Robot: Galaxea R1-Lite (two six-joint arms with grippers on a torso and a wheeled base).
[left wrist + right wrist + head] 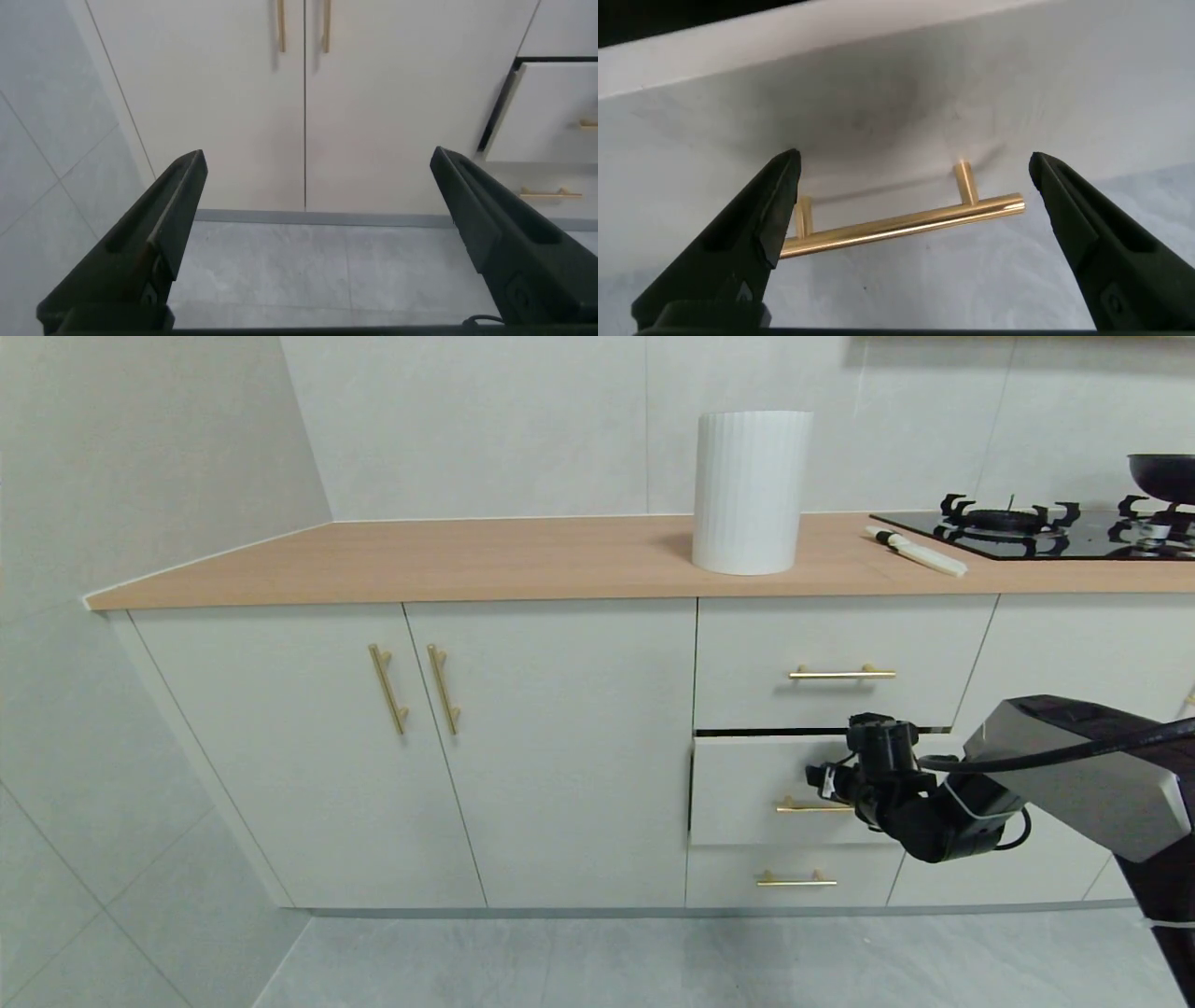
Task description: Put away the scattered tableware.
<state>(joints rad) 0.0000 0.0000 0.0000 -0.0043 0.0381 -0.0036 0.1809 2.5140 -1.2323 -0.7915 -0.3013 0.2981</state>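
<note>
A white utensil point(916, 551) lies on the wooden countertop point(467, 560) beside the hob. Below it, the middle drawer point(747, 775) stands pulled out a little, with a dark gap along its top edge. My right gripper point(827, 782) is right in front of that drawer's gold handle point(810, 808). In the right wrist view the right gripper point(913, 166) is open, the handle point(906, 222) lies between its two fingers, and they are apart from it. My left gripper point(318, 159) is open and holds nothing, facing the floor and the double cabinet doors point(304, 84).
A tall white ribbed container point(752, 490) stands on the counter. A black hob point(1036, 532) with a dark pan point(1162, 476) is at the far right. Closed drawers sit above point(840, 673) and below point(795, 881) the middle one. The tiled floor point(653, 961) in front is free.
</note>
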